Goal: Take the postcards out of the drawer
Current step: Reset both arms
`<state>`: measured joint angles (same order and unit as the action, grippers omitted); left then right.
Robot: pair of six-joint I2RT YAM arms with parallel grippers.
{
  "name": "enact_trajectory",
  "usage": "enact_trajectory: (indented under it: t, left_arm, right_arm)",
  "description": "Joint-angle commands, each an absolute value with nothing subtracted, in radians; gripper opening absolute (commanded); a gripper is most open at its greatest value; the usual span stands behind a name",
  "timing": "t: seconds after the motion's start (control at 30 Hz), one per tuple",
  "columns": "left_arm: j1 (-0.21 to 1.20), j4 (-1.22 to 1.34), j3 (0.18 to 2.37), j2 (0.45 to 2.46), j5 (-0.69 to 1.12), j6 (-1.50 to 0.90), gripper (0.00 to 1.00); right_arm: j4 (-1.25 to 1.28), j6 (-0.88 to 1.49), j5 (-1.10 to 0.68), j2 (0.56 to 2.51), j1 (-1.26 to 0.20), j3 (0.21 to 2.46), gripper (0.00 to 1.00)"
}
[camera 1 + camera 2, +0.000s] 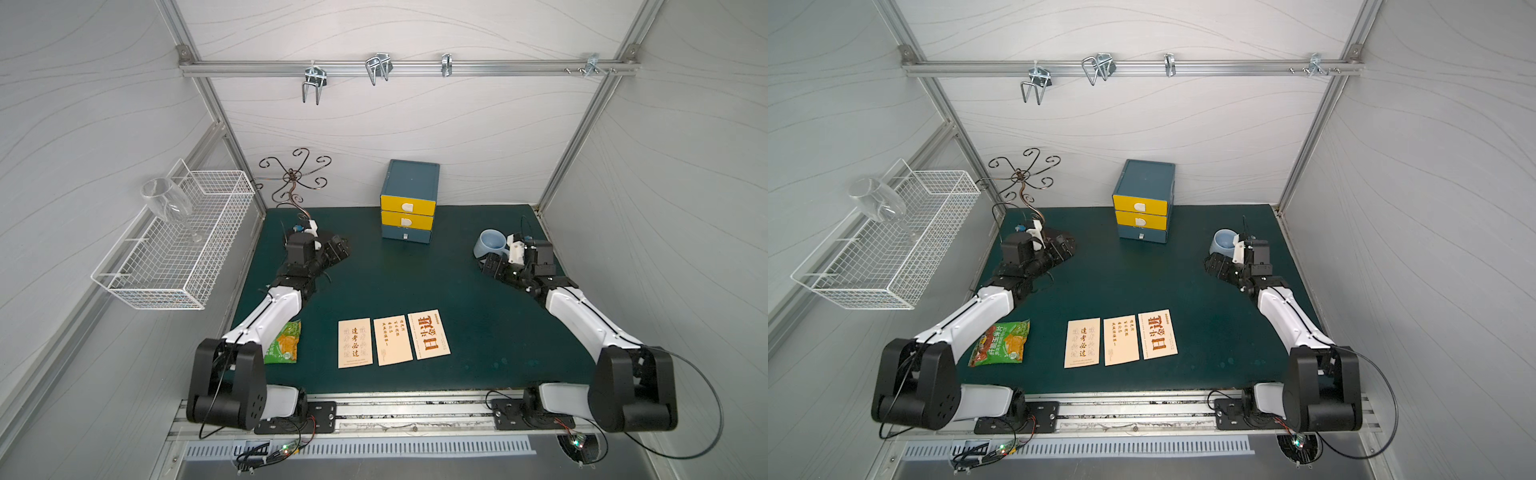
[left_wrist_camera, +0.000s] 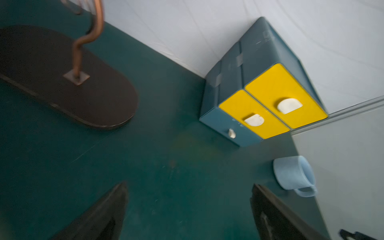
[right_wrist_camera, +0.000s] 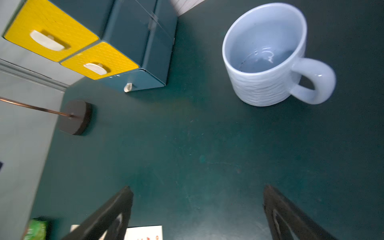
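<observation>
Postcards (image 1: 392, 340) on mat (image 1: 415, 282), one reads 逢考必过; left pincer (image 2: 189, 185) apart, right pincer (image 3: 198, 187) apart, both empty.

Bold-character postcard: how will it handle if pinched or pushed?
The bold-character postcard lies flat on the green mat, no lifted edge: probably hard to pinch. Looks thin, so likely light and bendy. Pushed sideways, it may slide into the middle postcard beside it.
</observation>
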<state>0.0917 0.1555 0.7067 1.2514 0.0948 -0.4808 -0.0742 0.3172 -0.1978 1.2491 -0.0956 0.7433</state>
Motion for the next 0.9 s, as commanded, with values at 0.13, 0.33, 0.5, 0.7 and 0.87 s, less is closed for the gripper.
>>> enact_trajectory:
  t: [0.13,0.33,0.5,0.7,0.87]
  left_arm:
    - [0.08,0.337,0.395,1.029,-0.309,-0.179,0.99]
    - [0.08,0.34,0.329,1.096,-0.421,-0.211,0.99]
    - [0.078,0.489,0.336,1.179,-0.366,-0.143,0.99]
    - [0.077,0.692,0.372,1.333,-0.341,-0.045,0.99]
    - [0.066,0.857,0.39,1.499,-0.289,0.005,0.99]
  right_arm:
    - [0.298,-0.025,-0.007,1.203,-0.104,0.503,0.99]
    - [0.419,-0.007,-0.036,1.342,-0.124,0.47,0.99]
    - [0.591,-0.034,0.002,1.405,-0.128,0.457,0.99]
    - [0.837,-0.043,0.002,1.586,-0.102,0.43,0.99]
    - [0.79,-0.032,-0.016,1.567,-0.091,0.441,0.99]
